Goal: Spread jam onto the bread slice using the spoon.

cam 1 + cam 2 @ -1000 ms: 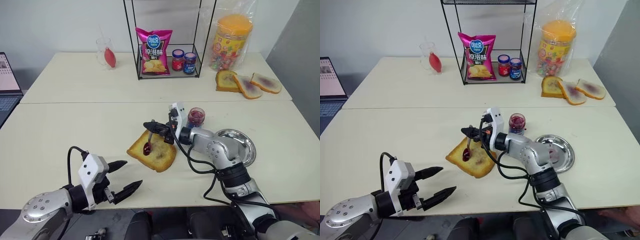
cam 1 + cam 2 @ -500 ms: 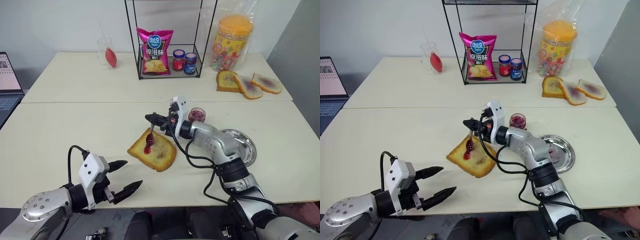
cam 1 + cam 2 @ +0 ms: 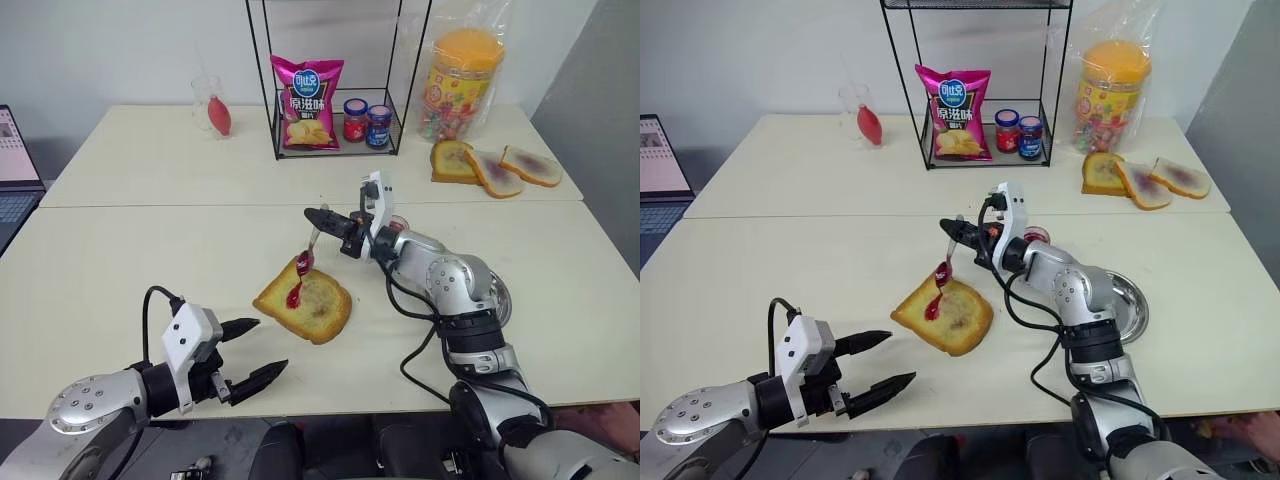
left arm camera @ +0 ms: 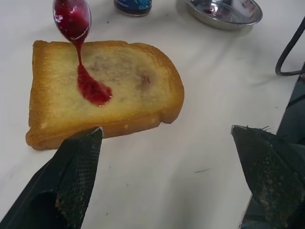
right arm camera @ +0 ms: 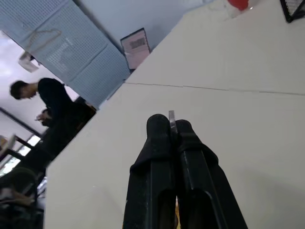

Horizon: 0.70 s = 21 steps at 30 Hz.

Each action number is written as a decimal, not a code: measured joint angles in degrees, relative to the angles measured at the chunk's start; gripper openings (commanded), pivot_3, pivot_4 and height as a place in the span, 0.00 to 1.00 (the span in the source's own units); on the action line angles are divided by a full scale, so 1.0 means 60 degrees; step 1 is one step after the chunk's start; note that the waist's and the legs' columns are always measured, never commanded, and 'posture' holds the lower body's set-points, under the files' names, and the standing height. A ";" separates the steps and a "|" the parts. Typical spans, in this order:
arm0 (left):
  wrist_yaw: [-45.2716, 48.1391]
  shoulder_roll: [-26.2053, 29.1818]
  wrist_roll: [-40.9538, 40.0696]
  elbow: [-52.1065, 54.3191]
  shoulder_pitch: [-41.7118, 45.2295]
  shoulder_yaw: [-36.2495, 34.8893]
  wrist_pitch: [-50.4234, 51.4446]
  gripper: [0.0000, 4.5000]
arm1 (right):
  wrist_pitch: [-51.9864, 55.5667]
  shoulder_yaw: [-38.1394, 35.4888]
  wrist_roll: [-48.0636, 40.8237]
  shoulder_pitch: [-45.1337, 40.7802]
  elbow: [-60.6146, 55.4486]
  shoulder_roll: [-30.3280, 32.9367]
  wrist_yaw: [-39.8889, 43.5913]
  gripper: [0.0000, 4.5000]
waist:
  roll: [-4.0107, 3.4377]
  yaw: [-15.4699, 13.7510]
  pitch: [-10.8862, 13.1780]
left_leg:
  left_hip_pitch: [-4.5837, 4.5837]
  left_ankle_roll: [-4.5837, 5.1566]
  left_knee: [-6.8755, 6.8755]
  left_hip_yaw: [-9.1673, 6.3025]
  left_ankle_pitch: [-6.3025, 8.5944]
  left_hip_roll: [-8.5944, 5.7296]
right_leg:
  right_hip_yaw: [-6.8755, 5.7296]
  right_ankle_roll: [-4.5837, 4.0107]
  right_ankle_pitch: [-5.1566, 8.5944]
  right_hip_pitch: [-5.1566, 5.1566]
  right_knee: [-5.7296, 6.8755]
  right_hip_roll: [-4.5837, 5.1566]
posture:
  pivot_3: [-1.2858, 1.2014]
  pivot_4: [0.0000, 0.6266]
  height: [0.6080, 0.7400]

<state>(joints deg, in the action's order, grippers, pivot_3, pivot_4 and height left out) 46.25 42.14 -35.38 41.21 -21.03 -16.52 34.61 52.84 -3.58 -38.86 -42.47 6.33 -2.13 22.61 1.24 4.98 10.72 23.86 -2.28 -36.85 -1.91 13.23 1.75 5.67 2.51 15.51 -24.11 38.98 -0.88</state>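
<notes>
While the right gripper (image 3: pixel 322 217), clamped on the slim silver spoon (image 3: pixel 308 252), is dribbling dark red jam (image 4: pixel 93 90) onto the golden toasted bread slice (image 3: pixel 318 309) at its 10 o'clock corner, spreading is pending and the left gripper (image 3: pixel 252 351) is idling agape.

Jam-dripping spoon (image 3: pixel 944 263) over bread slice (image 3: pixel 943 315)

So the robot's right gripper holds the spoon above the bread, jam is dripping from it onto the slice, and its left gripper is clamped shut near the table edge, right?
Nearly. The left gripper is open, not shut: the left eye view shows its fingers apart. The rest holds: the right gripper holds the spoon above the bread, jam dripping onto it.
</notes>
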 measured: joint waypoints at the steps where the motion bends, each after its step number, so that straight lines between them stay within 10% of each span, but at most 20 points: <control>1: 0.0058 0.0040 -0.0025 0.0000 -0.0062 -0.0001 0.0004 1.00 | 0.0299 -0.0205 -0.0197 0.0001 0.0007 -0.0199 -0.0223 0.00 | 0.0000 0.0004 0.0000 | 0.0000 0.0000 0.0000 0.0001 0.0000 0.0001 | 0.0001 0.0000 0.0000 -0.0001 0.0000 0.0000 | 0.52 0.24 1.00; 21: 0.0105 0.0045 -0.0045 0.0153 -0.1158 -0.0180 -0.0377 1.00 | -0.0308 0.0641 0.0689 0.0068 0.1837 -0.0067 0.0602 0.00 | 0.0003 -0.0006 -0.0002 | -0.0001 0.0000 -0.0001 0.0004 0.0000 -0.0006 | -0.0002 -0.0001 0.0001 0.0003 -0.0004 0.0005 | 0.52 0.24 1.00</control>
<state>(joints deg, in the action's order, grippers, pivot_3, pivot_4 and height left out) 46.89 42.41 -35.65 42.13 -27.98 -17.60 32.35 50.99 0.27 -34.73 -42.06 17.36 -2.53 26.22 1.26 4.95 10.71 23.85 -2.28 -36.85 -1.89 13.23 1.71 5.66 2.51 15.52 -24.10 38.96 -0.85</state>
